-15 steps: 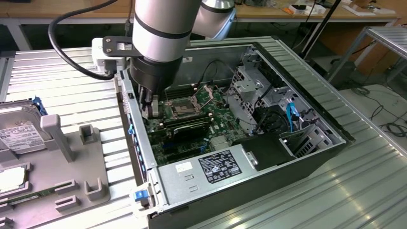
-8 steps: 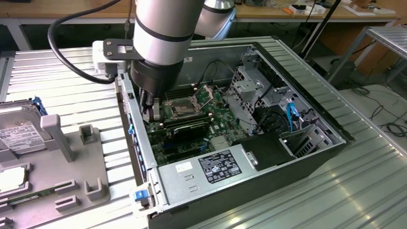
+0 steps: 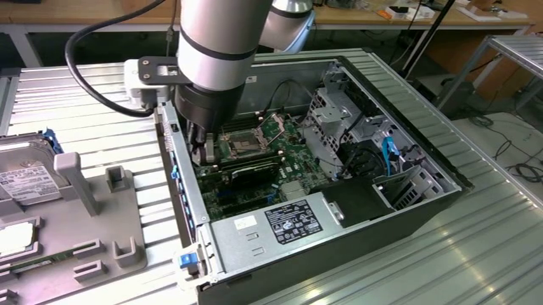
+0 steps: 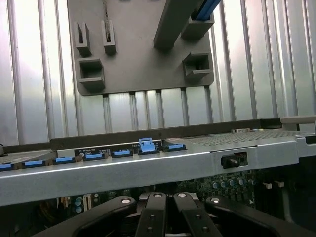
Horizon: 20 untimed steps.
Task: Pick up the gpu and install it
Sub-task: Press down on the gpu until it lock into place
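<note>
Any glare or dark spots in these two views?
Exterior view: even light, sheen on the ribbed table; the arm shades the case interior beneath it. Wrist view: bright streaks on the table ribs; the case rail reflects light, and below it the board and claw sit in shadow.

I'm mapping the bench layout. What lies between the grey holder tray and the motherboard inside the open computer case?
In the exterior view, bare ribbed tabletop and then the case's metal rear wall separate the grey holder tray from the motherboard.

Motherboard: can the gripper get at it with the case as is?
Likely yes: the case lies open, and the gripper hangs inside, close over the motherboard; the power supply sits aside.
</note>
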{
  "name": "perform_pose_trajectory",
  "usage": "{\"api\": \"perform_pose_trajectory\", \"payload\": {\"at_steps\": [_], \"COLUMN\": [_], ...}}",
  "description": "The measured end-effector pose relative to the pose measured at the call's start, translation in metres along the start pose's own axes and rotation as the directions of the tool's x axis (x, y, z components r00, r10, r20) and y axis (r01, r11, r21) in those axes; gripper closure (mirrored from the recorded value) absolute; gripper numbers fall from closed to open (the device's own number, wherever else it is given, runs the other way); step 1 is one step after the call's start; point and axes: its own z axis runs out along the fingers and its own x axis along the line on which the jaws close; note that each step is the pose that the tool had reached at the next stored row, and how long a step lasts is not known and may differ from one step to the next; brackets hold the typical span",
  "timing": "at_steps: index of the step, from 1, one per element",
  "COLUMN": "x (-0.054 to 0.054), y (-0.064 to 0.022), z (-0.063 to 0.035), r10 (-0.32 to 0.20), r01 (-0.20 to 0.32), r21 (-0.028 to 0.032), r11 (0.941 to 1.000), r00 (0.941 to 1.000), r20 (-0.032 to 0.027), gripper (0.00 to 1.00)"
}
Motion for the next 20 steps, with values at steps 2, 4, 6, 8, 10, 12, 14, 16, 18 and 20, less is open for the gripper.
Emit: {"api": "perform_pose_trajectory", "payload": {"at_steps": [2, 4, 6, 8, 10, 12, 14, 16, 18, 20], "x": [0.0001, 0.0001, 0.0002, 0.0005, 0.0008, 0.0009, 0.0010, 0.0010, 0.0011, 0.0012], "y": [0.0003, 0.0004, 0.0005, 0.0008, 0.0009, 0.0010, 0.0010, 0.0010, 0.0010, 0.0008], "z": [0.0001, 0.0000, 0.0005, 0.0014, 0.0020, 0.0024, 0.0026, 0.0027, 0.0032, 0.0044], "r10": [0.000, 0.000, 0.000, 0.000, -0.001, -0.001, -0.001, -0.001, -0.001, -0.002], "r01": [0.000, 0.000, 0.000, 0.000, 0.001, 0.001, 0.001, 0.001, 0.001, 0.002], "r21": [-0.0001, -0.0002, 0.0007, 0.0023, 0.0030, 0.0035, 0.0039, 0.0042, 0.0062, 0.0128], "r11": [1.0000, 1.0000, 1.0000, 1.0000, 1.0000, 1.0000, 1.0000, 1.0000, 1.0000, 0.9999], "r00": [1.0000, 1.0000, 1.0000, 1.0000, 1.0000, 1.0000, 1.0000, 1.0000, 1.0000, 1.0000], "r20": [-0.0001, -0.0002, 0.0000, 0.0000, -0.0001, -0.0001, 0.0001, 0.0001, 0.0001, 0.0001], "gripper": [0.89, 0.89, 0.89, 0.89, 0.89, 0.89, 0.89, 0.89, 0.89, 0.89]}}
